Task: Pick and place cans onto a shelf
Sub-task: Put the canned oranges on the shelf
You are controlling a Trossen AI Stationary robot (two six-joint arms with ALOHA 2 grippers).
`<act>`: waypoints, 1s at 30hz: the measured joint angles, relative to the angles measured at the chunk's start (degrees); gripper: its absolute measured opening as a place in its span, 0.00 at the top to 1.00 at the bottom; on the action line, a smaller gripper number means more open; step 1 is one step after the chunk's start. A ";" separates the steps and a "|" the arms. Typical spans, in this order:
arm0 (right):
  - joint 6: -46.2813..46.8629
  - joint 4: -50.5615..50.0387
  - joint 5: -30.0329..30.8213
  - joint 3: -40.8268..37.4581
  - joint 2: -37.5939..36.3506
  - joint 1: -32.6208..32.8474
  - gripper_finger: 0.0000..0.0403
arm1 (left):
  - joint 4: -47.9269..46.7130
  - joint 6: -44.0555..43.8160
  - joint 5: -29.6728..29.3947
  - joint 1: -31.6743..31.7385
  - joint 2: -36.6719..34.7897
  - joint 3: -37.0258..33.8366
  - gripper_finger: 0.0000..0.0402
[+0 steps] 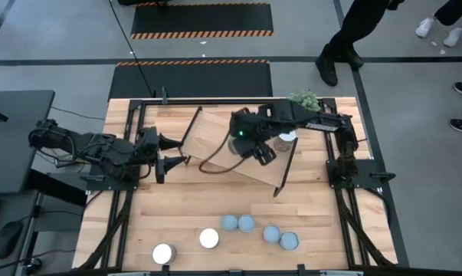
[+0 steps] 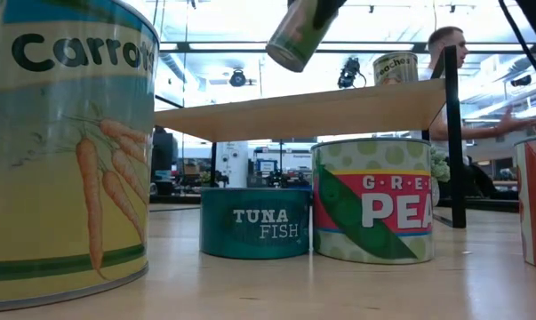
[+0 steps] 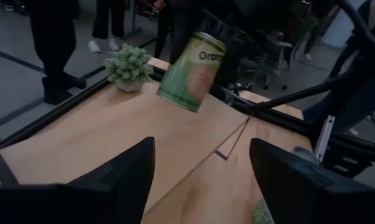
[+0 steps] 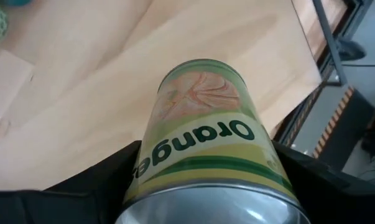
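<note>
The carrots can (image 2: pixel 63 147) fills the low view's near edge, huge against everything behind it; beside it farther back sit a short tuna fish can (image 2: pixel 254 224) and a green peas can (image 2: pixel 372 201), all on the tabletop (image 2: pixel 276 289).

The one that matters now is the oranges can (image 4: pixel 206 146), clamped across its label sides in my right gripper (image 1: pixel 260 151), tilted and held in the air above the shelf (image 1: pixel 242 142), not touching the board. I judge it stiff and fairly weighty if full, with a glossy label that could slip between my pads, so a squeeze across the middle of the wall, well below the rim, looks safest; the round body will roll if I set it down on its side, so it needs to come upright first.

My left gripper (image 1: pixel 169 152) hangs with fingers spread and empty, just beside the shelf's near end, facing the can.

One can, with a label I read only partly, already stands on the shelf's far part (image 2: pixel 395 68). A small potted plant (image 1: pixel 305 99) sits at the table's back edge, near the shelf corner. Six cans (image 1: pixel 247 223) wait along the front of the table, well apart from the shelf. The shelf's black wire legs (image 1: pixel 286 169) and its askew top leave little margin near the edges. A person (image 2: pixel 447 49) stands beyond the table.
</note>
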 joint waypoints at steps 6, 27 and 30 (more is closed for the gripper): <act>2.38 -0.52 -4.88 -0.19 0.07 -5.08 0.22 | -1.47 0.04 0.00 2.32 0.00 -0.02 0.33; 23.44 -0.51 -13.00 -4.92 0.52 -3.33 0.22 | -3.87 2.54 0.33 6.55 -0.02 -0.02 0.33; 25.40 -0.51 -14.17 -4.92 0.35 -2.46 0.22 | -3.91 2.54 0.35 6.55 -0.02 -0.02 0.33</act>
